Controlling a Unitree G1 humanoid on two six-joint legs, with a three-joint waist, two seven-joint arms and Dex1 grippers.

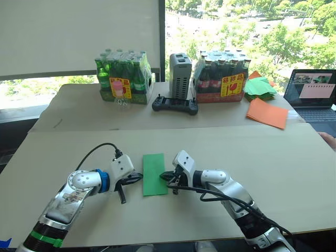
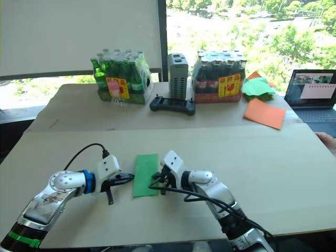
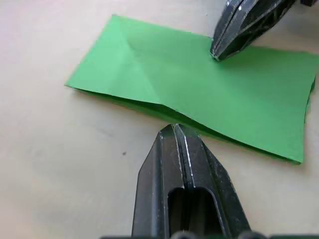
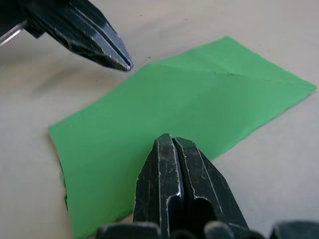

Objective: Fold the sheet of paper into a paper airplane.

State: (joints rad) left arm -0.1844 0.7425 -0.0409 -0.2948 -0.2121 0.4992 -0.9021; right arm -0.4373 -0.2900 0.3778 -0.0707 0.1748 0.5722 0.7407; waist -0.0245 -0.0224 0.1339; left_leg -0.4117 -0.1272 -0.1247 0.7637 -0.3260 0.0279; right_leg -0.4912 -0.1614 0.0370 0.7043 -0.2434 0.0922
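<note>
Early going: the sheet of paper (image 1: 154, 174) lies folded in half; right pincer (image 1: 171, 180) clenched, pinning its edge; left pincer (image 1: 127, 182) clenched just beside the fold. Next, I'd judge, comes folding a corner.

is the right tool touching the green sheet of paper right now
Touching. In the left wrist view the right tool, fingers shut, has its tip planted on the sheet of paper with no gap. The right wrist view shows its fingers over the sheet.

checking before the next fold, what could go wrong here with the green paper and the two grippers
The sheet of paper lies folded with its long edge lifting slightly; the right gripper, jaws shut, only presses its far side, so it may slide. The left gripper, jaws shut at the raised edge, could push it askew, misaligning the crease.
</note>
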